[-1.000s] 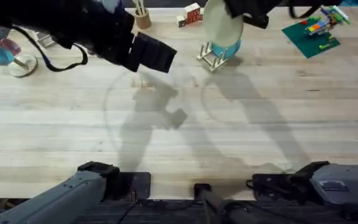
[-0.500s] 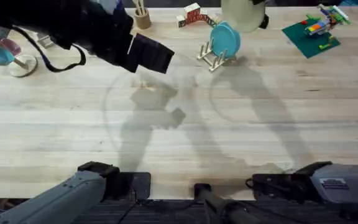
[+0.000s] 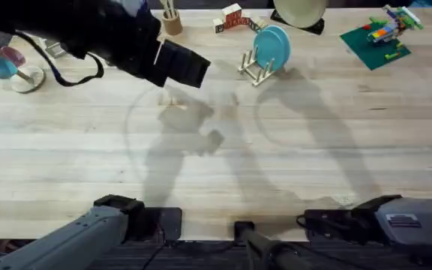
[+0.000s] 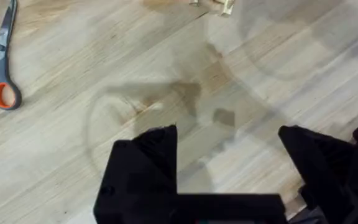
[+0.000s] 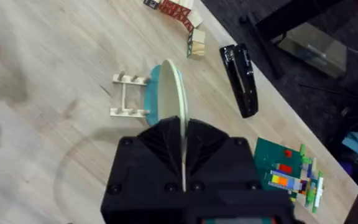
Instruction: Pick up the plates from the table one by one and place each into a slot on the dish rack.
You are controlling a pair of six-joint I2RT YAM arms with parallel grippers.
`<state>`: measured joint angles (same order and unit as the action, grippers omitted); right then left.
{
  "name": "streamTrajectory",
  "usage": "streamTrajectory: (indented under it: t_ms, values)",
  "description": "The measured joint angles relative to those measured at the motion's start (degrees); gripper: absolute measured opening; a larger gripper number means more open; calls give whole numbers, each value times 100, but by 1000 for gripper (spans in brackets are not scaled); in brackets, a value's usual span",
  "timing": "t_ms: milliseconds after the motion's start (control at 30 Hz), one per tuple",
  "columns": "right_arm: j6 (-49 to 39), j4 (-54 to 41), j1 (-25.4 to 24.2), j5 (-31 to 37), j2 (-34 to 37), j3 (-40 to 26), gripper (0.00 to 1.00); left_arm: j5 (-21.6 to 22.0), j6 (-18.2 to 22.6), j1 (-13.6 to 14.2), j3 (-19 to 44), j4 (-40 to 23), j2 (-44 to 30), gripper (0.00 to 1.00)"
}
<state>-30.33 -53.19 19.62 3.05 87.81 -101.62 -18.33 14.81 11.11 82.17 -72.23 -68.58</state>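
The left jaws (image 4: 229,162) hang wide open and empty over bare tabletop (image 3: 201,172). The right jaws (image 5: 182,158) pinch the cream plate (image 5: 174,99) on edge, high above the rack (image 3: 255,66). The turquoise plate (image 3: 272,46) stands slotted below. Best: lower it vertically, aligned with a free slot beside it.

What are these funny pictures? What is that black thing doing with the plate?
It is a robot with two arms at a wooden table. One picture looks down from above. The other two come from cameras on the robot's wrists. The right pincer grips a cream plate by its edge, near the rack. A turquoise plate stands in the rack. The left pincer is open and empty above the table, and scissors lie nearby.
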Motion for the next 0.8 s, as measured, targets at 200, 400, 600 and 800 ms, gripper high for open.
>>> streamTrajectory:
  t_ms: [200, 400, 600, 800]
  values:
    - [-36, 11, -10, 17, -2, -2, 31, 0, 0, 0, 0, -1, 0, 995]
    - [-41, 22, -10, 17, 0, -2, 31, 2, 0, 0, 0, -1, 0, 995]
    - [99, 24, -10, 17, 0, -2, 31, 2, 0, 0, 0, -1, 0, 995]
    - [704, 42, -10, 17, 0, -2, 31, 1, 0, 0, 0, -1, 0, 994]
